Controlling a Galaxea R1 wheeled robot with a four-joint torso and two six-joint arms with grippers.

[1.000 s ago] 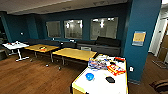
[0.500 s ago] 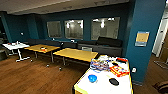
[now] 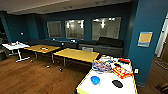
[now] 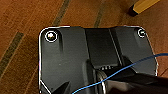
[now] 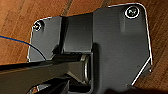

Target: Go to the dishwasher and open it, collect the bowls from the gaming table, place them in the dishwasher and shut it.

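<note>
The camera has moved closer, so the gaming table (image 3: 126,86) looms larger — white top, yellow edging. A bright-blue bowl (image 3: 95,80) sits near its front edge; whether either gripper is clenched — cannot tell.

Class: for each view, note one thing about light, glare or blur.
Head view: soft all over; ceiling lights glare in the wall windows; the blue bowl is a blur. Left wrist view: a bright glint on a round fitting. Right wrist view: evenly lit wood floor.
</note>
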